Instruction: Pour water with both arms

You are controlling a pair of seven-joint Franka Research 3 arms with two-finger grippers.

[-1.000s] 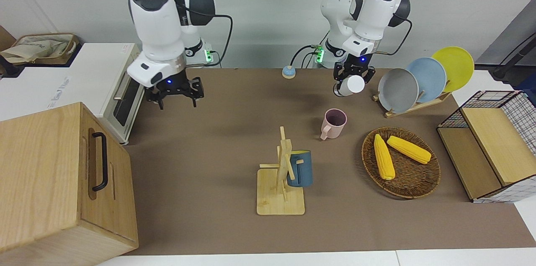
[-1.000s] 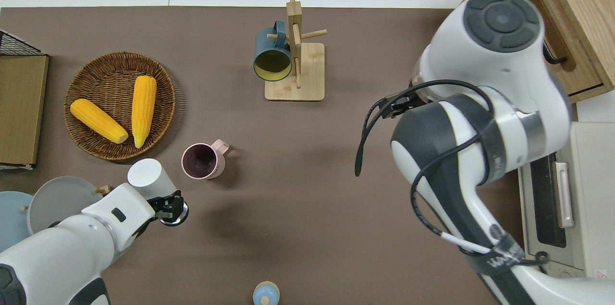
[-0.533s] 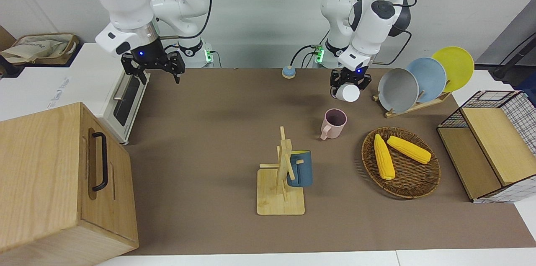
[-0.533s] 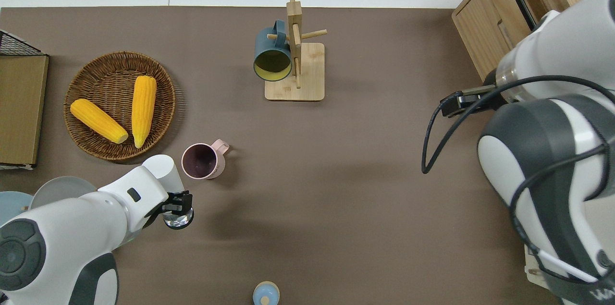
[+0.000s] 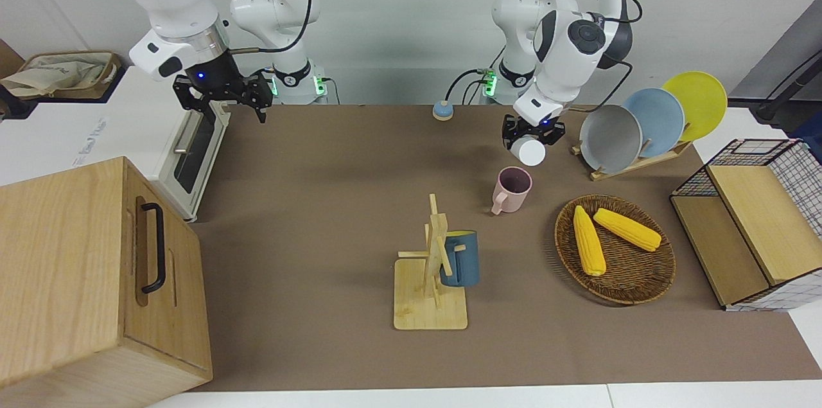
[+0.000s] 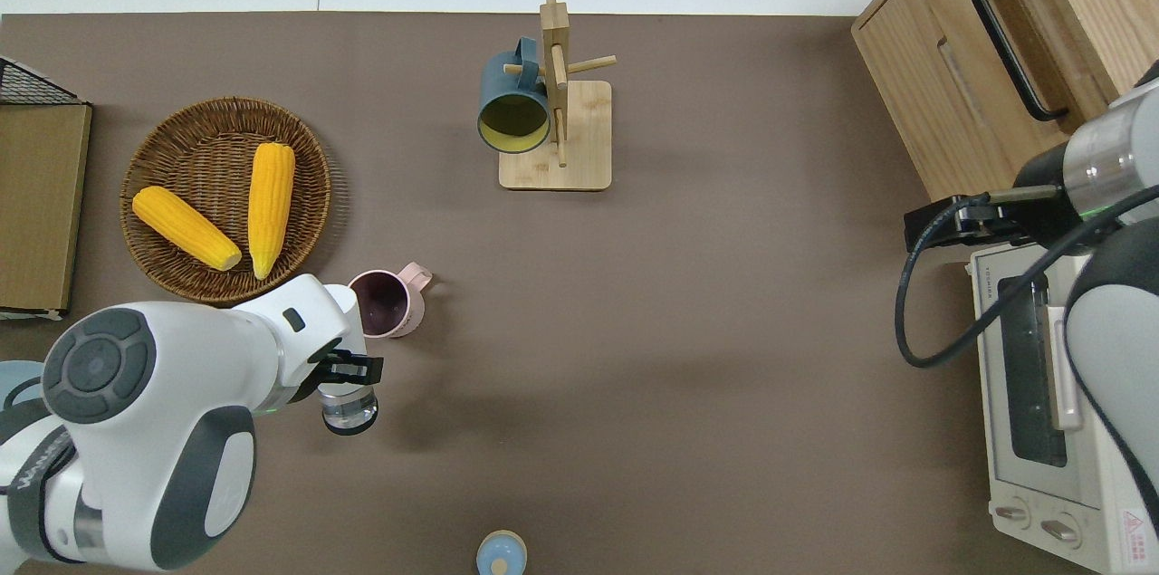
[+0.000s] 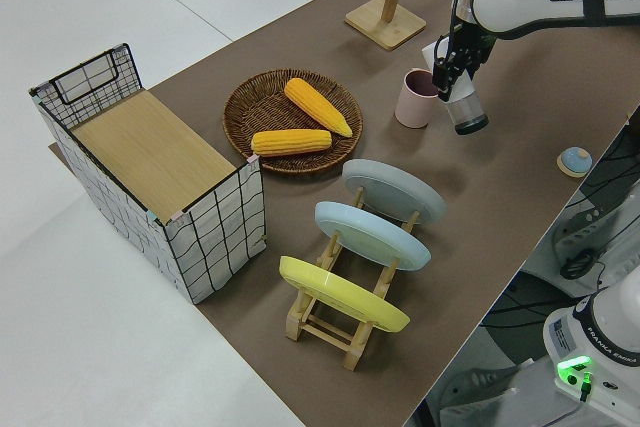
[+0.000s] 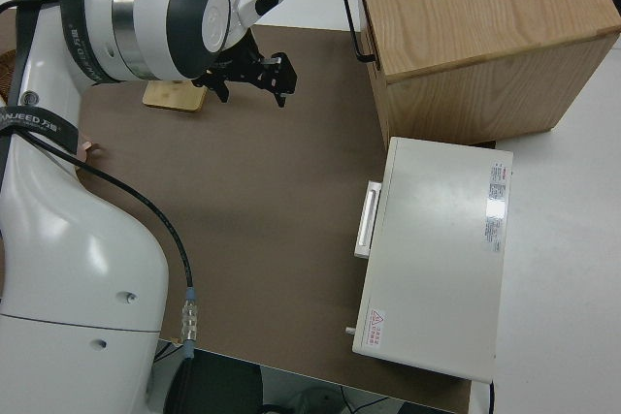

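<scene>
My left gripper [image 5: 533, 138] is shut on a white and clear bottle [image 7: 465, 112]. It holds the bottle in the air over the brown mat, close beside the pink mug [image 5: 512, 188]. From overhead, the bottle [image 6: 349, 409] shows just below the left gripper [image 6: 349, 370], and the pink mug [image 6: 385, 303] stands upright and looks empty. No water shows in any view. My right gripper [image 5: 221, 99] is open and empty, raised by the front of the toaster oven [image 5: 192, 151]. The right side view shows the right gripper [image 8: 252, 89] with its fingers spread.
A wooden mug tree [image 5: 433, 266] with a blue mug [image 5: 461, 258] stands mid-table. A wicker basket [image 5: 648, 289] holds two corn cobs. A rack of plates [image 5: 652, 122], a wire crate [image 5: 758, 221], a wooden cabinet [image 5: 83, 279] and a small blue bell [image 5: 442, 111] are around the mat.
The right arm has risen and drawn back from mid-mat toward the toaster oven. The left gripper has carried the bottle closer to the pink mug.
</scene>
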